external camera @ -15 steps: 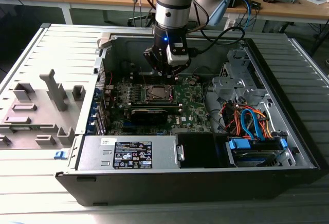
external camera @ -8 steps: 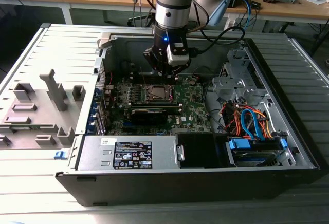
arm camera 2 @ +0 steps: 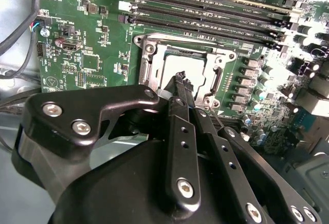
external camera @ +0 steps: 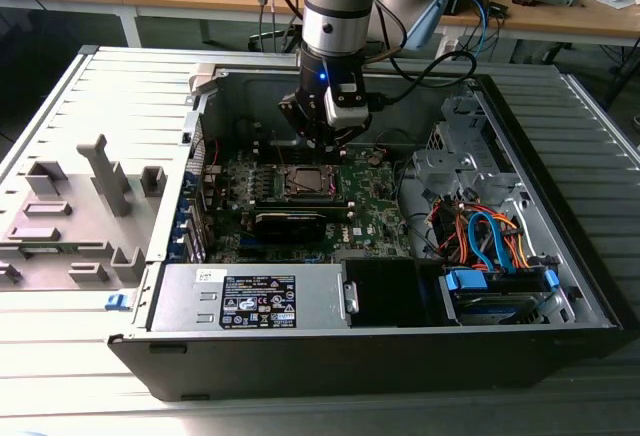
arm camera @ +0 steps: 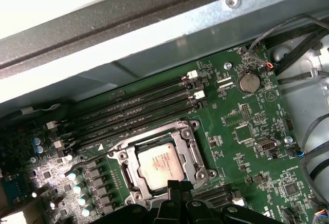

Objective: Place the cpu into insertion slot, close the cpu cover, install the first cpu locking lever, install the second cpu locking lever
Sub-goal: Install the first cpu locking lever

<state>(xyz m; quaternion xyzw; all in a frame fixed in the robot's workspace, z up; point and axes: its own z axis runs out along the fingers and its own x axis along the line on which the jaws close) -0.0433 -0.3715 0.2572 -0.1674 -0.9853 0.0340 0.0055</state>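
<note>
The insertion slot (external camera: 303,182) sits mid-board inside the open computer case. In both wrist views the cpu (arm camera: 160,163) lies flat in it, its pale square top showing through the window of the cpu cover (arm camera: 187,147). That silver frame is folded down over the chip (arm camera 2: 187,67). A thin lever rod (arm camera: 92,158) juts out from one socket corner. My gripper (arm camera 2: 181,76) hangs just above the socket's edge, its two black fingers pressed together with nothing between them. In the exterior view the gripper (external camera: 322,146) stands right behind the socket.
Black memory slots (arm camera: 133,106) run along both sides of the socket, and a coin battery (arm camera: 248,82) lies further off. A long black card (external camera: 290,221), the grey power supply (external camera: 250,296) and a drive bay with coloured cables (external camera: 490,246) fill the case. Metal case walls (external camera: 215,81) close it in.
</note>
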